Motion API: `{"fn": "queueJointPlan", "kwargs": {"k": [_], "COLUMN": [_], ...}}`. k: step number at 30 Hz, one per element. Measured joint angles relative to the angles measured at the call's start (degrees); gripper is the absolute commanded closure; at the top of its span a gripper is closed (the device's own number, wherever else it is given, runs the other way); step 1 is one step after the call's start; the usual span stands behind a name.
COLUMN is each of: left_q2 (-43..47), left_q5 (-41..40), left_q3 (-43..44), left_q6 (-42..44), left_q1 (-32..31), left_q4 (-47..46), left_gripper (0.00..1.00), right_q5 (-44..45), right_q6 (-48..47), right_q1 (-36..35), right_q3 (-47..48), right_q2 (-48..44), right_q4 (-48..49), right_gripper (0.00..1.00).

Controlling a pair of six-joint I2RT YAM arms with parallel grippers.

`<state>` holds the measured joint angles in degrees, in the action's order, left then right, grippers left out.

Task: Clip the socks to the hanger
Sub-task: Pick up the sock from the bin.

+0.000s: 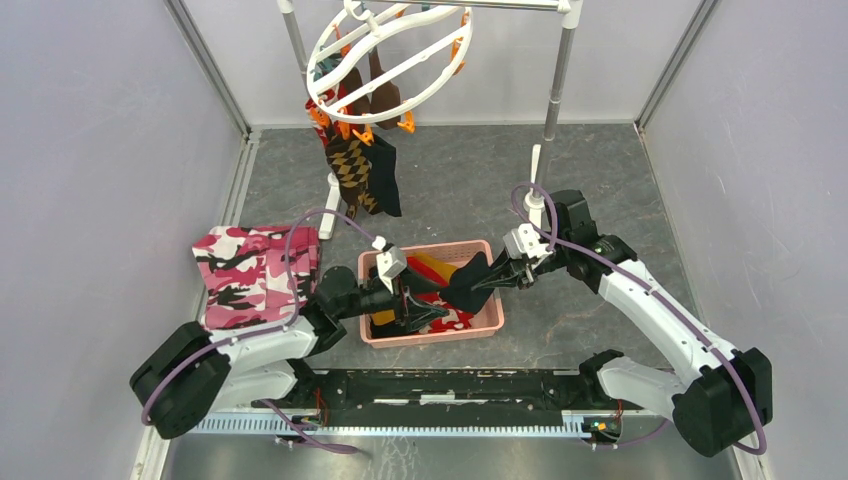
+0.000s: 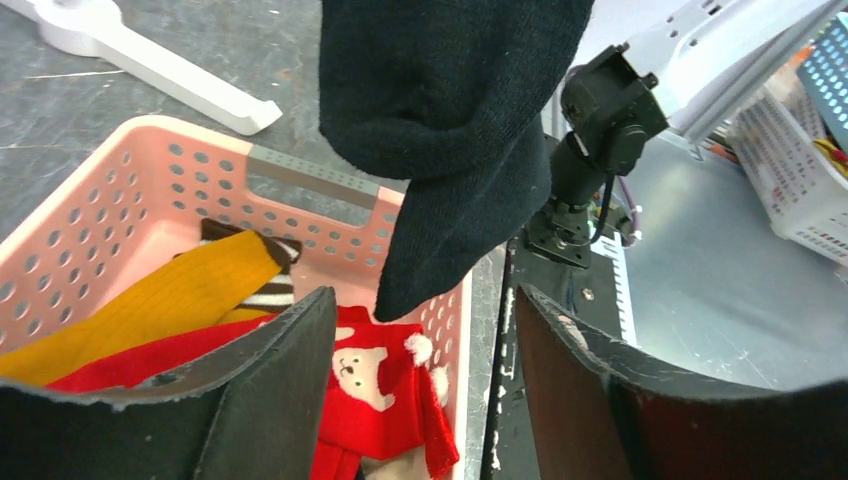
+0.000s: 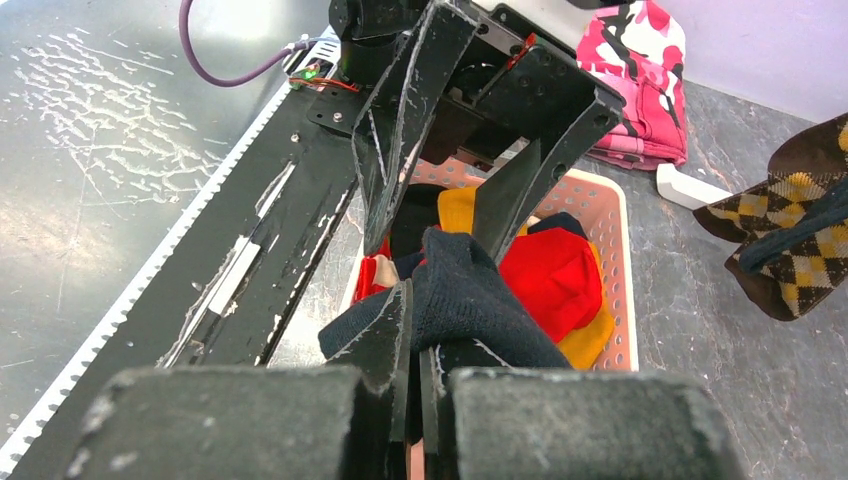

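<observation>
Just ahead of the open left fingers (image 1: 418, 302) hangs a dark sock (image 2: 450, 120), pinched by the closed right fingers (image 3: 405, 330) over the basket (image 2: 120, 190), probably to hand it over; the hanger (image 1: 385, 60) waits well beyond.

Saw a pink perforated plastic basket (image 1: 432, 338) with a grey handle strip sitting near the front middle of the dark grey mottled tabletop (image 1: 610, 190). Noted a folded pink, white and black camouflage cloth (image 1: 245, 275) lying to its left, apart from its rim. Found a metal pole rack (image 1: 560, 85) standing at the back on flat white plastic feet (image 1: 331, 205), before pale lilac walls (image 1: 90, 150). Glimpsed a white perforated plastic basket (image 2: 790, 180) beside a bare metal surface (image 2: 700, 280) in the left wrist view.
</observation>
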<state>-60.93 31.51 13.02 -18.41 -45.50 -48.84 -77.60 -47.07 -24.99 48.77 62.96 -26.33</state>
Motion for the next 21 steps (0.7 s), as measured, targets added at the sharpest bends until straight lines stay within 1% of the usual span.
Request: {"fn": "queueJointPlan", "kwargs": {"k": [4, 10, 12, 14, 15, 16, 21], "left_q2": [-3.9, -5.8, -5.8, -5.9, -5.9, -5.9, -6.1], "left_q5": [3.9, 7.3, 8.1, 8.4, 8.7, 8.9, 9.2], "left_q3": [2.2, 3.3, 3.4, 3.6, 3.8, 3.9, 4.1], "left_q6": [-0.1, -0.9, -1.1, -1.4, -1.6, -1.8, -2.3], "left_q1": [0.0, 0.0, 0.0, 0.0, 0.0, 0.0, 0.0], "left_q4": [-1.4, -3.6, -3.8, -4.1, -4.0, -4.1, -4.5], "left_gripper": [0.36, 0.57, 0.67, 0.82, 0.87, 0.9, 0.97], "right_q5": [0.0, 0.0, 0.0, 0.0, 0.0, 0.0, 0.0], "right_q6": [-0.4, -0.9, -0.9, -1.0, -1.0, -1.0, -1.2], "right_q1": [0.0, 0.0, 0.0, 0.0, 0.0, 0.0, 0.0], "right_q3": [0.0, 0.0, 0.0, 0.0, 0.0, 0.0, 0.0], "right_q2": [0.0, 0.0, 0.0, 0.0, 0.0, 0.0, 0.0], "right_q4": [-0.3, -0.6, -0.7, -0.8, -0.8, -0.8, -0.8], "right_gripper": [1.0, 1.0, 1.0, 1.0, 1.0, 1.0, 0.99]}}
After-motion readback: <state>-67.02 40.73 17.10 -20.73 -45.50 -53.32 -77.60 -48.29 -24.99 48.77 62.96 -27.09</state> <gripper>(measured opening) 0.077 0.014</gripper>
